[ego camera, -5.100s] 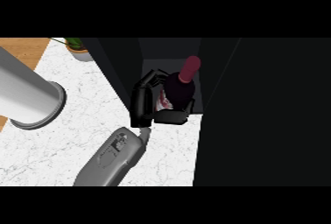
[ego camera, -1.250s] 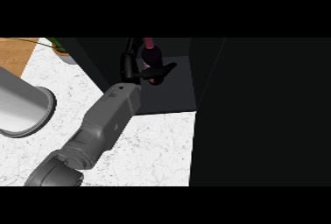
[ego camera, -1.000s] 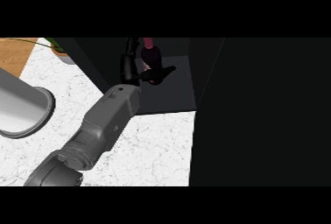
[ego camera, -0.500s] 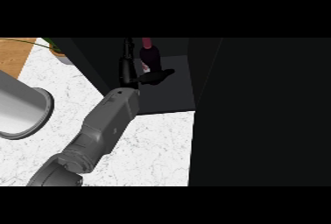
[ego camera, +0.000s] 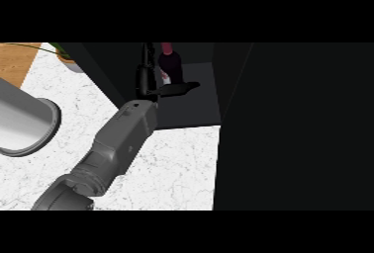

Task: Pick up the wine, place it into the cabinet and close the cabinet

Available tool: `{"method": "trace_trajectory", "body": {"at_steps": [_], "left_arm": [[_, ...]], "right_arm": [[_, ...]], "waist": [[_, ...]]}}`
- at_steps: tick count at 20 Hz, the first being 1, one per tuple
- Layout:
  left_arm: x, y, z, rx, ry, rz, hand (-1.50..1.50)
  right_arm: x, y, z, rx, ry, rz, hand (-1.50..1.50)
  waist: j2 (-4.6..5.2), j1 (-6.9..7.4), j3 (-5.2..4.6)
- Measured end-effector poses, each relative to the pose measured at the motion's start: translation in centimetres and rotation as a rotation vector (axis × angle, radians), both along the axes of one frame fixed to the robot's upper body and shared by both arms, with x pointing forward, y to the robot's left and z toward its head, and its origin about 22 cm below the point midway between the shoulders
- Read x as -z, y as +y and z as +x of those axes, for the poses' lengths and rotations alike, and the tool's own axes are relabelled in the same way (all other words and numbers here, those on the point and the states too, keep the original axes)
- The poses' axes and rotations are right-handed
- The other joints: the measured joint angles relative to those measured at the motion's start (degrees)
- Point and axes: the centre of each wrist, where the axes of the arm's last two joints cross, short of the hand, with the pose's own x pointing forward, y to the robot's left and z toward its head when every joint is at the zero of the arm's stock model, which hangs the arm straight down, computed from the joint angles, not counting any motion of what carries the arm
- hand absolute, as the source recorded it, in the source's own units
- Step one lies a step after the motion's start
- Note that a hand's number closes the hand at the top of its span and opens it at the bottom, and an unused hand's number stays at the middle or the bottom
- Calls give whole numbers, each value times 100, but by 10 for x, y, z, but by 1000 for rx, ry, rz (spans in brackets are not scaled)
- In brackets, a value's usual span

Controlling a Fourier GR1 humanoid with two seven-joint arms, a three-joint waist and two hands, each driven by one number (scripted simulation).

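head view: wine [ego camera: 171, 66] is seen inside the open cabinet [ego camera: 194, 111], toward its back. left hand [ego camera: 148, 81] is held just left of the wine, fingers straight, thumb spread out across its lower end; contact cannot be told. grey forearm [ego camera: 120, 143] is stretched over the marble tabletop [ego camera: 175, 168]. steel pot [ego camera: 22, 123] is noted at left.

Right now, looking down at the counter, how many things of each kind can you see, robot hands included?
dark red wine bottle: 1
black cabinet: 1
grey metal cylinder: 1
small potted plant: 1
black left hand: 1
Total: 5
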Motion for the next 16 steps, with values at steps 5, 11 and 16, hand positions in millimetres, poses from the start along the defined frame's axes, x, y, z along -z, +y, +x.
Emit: {"method": "trace_trajectory", "body": {"at_steps": [5, 11, 16], "left_arm": [[2, 0, -1, 45, -1, -5, -150], [2, 0, -1, 82, -13, -32, -150], [3, 1, -2, 93, -27, -84, -150]], "right_arm": [[3, -3, -1, 7, -5, -7, -150], [2, -1, 0, -1, -4, -5, -150], [0, 4, 1, -18, 3, 9, -150]], "waist": [[-8, 5, -1], [-14, 6, -6], [-44, -13, -5]]}}
